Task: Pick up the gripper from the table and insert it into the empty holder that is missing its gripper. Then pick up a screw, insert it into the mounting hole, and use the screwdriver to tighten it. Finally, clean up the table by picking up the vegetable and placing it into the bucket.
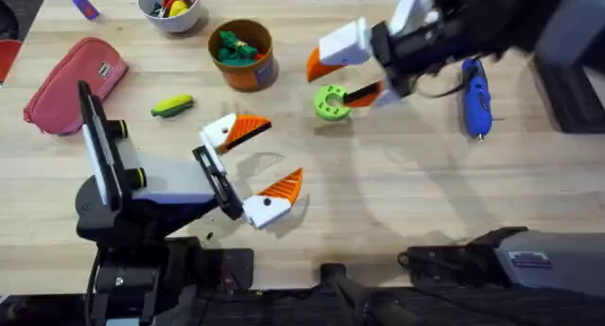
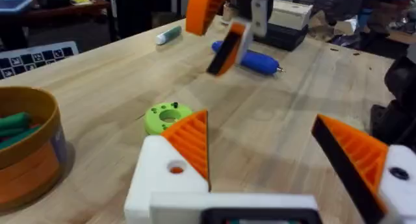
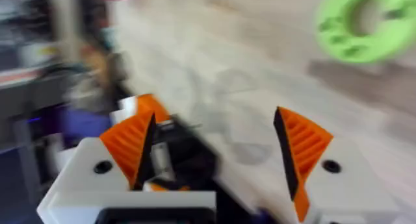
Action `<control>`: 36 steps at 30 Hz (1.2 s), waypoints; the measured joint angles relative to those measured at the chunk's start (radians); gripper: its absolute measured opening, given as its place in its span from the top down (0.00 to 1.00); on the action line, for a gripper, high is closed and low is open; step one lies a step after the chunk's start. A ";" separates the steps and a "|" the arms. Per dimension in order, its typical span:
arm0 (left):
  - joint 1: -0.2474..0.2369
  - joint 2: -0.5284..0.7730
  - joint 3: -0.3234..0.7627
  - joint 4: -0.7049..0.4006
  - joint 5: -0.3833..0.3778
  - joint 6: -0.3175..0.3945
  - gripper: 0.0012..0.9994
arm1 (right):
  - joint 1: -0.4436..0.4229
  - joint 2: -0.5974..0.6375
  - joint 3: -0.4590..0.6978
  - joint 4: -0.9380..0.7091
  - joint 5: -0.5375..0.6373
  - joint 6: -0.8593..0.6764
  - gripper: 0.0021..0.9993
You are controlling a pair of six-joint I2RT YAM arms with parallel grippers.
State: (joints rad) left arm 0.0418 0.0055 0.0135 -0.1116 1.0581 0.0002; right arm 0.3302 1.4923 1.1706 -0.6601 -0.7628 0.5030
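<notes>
Overhead, screwdriver (image 1: 475, 97): lies flat on the counter (image 1: 397, 194) at the far right, long axis running near to far, well apart from everything else.
Screwdriver handling: I judge it a stiff, smooth plastic barrel, heavy for its size, that may roll. I would close on the thick blue body across its width, away from the thin metal tip, which would slip between my pads.
Loose gripper: I cannot pick out any spare orange finger on the counter; each of my claws shows an orange pad on both fingers.
Right claw (image 1: 333, 80): fingers apart and holding nothing, raised off the counter to the left of the screwdriver.
Green disc (image 1: 331, 101): flat on the counter by my right claw; whether the claw is directly above it I cannot tell.
Vegetable (image 1: 172, 106): lies on its side at far left, not yet cleared. Probably light, hard and rounded, so I would grip across its middle.
Bucket (image 1: 255, 73): upright, far of centre, between vegetable and disc, with green toys inside.
Left claw (image 1: 274, 156): fingers wide apart and empty, raised well above the near middle of the counter.
</notes>
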 joint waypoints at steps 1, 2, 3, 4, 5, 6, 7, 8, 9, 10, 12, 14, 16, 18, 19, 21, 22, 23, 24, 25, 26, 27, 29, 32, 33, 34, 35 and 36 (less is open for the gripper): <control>0.000 0.000 0.000 0.000 0.000 0.000 0.01 | -0.002 -0.003 0.052 -0.083 0.073 -0.046 0.01; 0.000 0.000 0.000 0.000 0.000 0.000 0.01 | -0.001 -0.002 0.098 -0.146 0.139 -0.079 0.01; 0.000 0.000 0.000 0.000 0.000 0.000 0.01 | 0.005 -0.002 0.152 -0.213 0.220 -0.113 0.01; 0.000 0.000 0.000 0.000 0.000 0.000 0.01 | 0.010 -0.002 0.191 -0.256 0.285 -0.136 0.01; 0.000 0.000 0.000 0.000 0.000 0.000 0.01 | 0.021 0.000 0.240 -0.300 0.368 -0.161 0.01; 0.000 0.000 0.000 0.000 0.000 0.000 0.01 | 0.032 0.002 0.278 -0.333 0.438 -0.177 0.01; 0.000 0.000 0.000 0.000 0.000 0.000 0.01 | 0.043 0.005 0.309 -0.358 0.499 -0.192 0.01; 0.000 0.000 0.000 0.000 0.000 0.000 0.01 | 0.059 0.013 0.348 -0.391 0.570 -0.208 0.01; 0.000 0.000 0.000 0.000 0.000 0.000 0.01 | 0.073 0.024 0.379 -0.414 0.625 -0.224 0.02; 0.000 0.000 0.000 0.000 0.000 0.000 0.01 | 0.082 0.034 0.399 -0.427 0.663 -0.237 0.03; 0.000 0.000 0.000 0.000 0.000 0.000 0.01 | 0.104 0.072 0.447 -0.461 0.742 -0.262 0.08; 0.000 0.000 0.000 0.000 0.000 0.000 0.01 | 0.119 0.123 0.487 -0.490 0.797 -0.278 0.12; 0.000 0.000 0.000 0.000 0.000 0.000 0.01 | 0.128 0.172 0.510 -0.501 0.829 -0.291 0.14; 0.000 0.000 0.000 0.000 0.000 0.000 0.01 | 0.134 0.223 0.516 -0.501 0.854 -0.302 0.17; 0.000 0.000 0.000 0.000 0.000 0.000 0.01 | 0.138 0.248 0.516 -0.501 0.864 -0.306 0.19; 0.000 0.000 0.000 0.000 0.000 0.000 0.01 | 0.142 0.292 0.516 -0.497 0.878 -0.311 0.20; 0.000 0.000 0.000 0.000 0.000 0.000 0.01 | 0.145 0.312 0.516 -0.493 0.883 -0.314 0.20; 0.000 0.000 0.000 0.000 0.000 0.000 0.01 | 0.148 0.329 0.516 -0.486 0.886 -0.317 0.21; 0.000 0.000 0.000 0.000 0.000 0.000 0.01 | 0.151 0.345 0.516 -0.477 0.890 -0.318 0.21; 0.000 0.000 0.000 0.000 0.000 0.000 0.01 | 0.153 0.358 0.516 -0.469 0.893 -0.318 0.21; 0.000 0.000 0.000 0.000 0.000 0.000 0.01 | 0.155 0.370 0.516 -0.463 0.895 -0.319 0.21; 0.000 0.000 0.000 0.000 0.000 0.000 0.01 | 0.157 0.382 0.516 -0.458 0.896 -0.321 0.22; 0.000 0.000 0.000 0.000 0.000 0.000 0.01 | 0.158 0.407 0.516 -0.449 0.897 -0.321 0.23; 0.000 0.000 0.000 0.000 0.000 0.000 0.01 | 0.158 0.441 0.516 -0.441 0.896 -0.321 0.24; 0.000 0.000 0.000 0.000 0.000 0.000 0.01 | 0.158 0.452 0.516 -0.439 0.890 -0.321 0.25; 0.000 0.000 0.000 0.000 0.000 0.000 0.01 | 0.158 0.463 0.516 -0.438 0.883 -0.321 0.28; 0.000 0.000 0.000 0.000 0.000 0.000 0.01 | 0.158 0.473 0.516 -0.436 0.874 -0.321 0.29; 0.000 0.000 0.000 0.000 0.000 0.000 0.01 | 0.158 0.482 0.516 -0.435 0.869 -0.320 0.31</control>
State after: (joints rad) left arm 0.0418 0.0051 0.0135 -0.1116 1.0583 0.0003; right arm 0.4881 1.9744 1.6867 -1.0947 0.1065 0.1825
